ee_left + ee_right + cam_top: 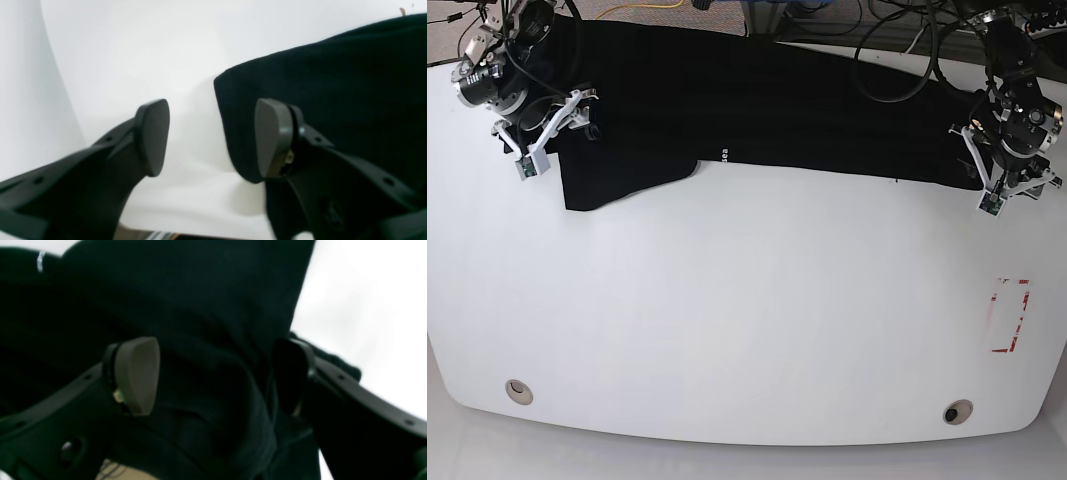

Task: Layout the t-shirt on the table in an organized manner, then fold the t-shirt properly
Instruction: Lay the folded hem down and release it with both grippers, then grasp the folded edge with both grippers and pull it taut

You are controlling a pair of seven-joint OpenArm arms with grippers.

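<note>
**Between my spread jaws: shirt on one side, bare table on the other**

Between the fingers of my left gripper [211, 136] I see mostly white table [133, 50], with a rounded corner of the black t-shirt [333, 83] poking into the gap. My jaws are spread wide here, clamping nothing. One pad [272, 136] hangs in front of the cloth; the other sits over bare tabletop, apart from the shirt edge.

Over at my right gripper [213, 376], also spread wide, a thick bunch of dark fabric fills the space between the pads and runs on above and below them. My pale pad [138, 375] stands out against the cloth; the opposite one is dark and hard to read. Whether either pad touches the fabric, I cannot tell.

From the base view, the shirt stretches in a long black band from my right gripper across to my left gripper, along the table's far edge. White lettering [721, 155] shows on its near edge. Nearer than my left gripper lies a red tape rectangle [1010, 315], well apart from the shirt.
</note>
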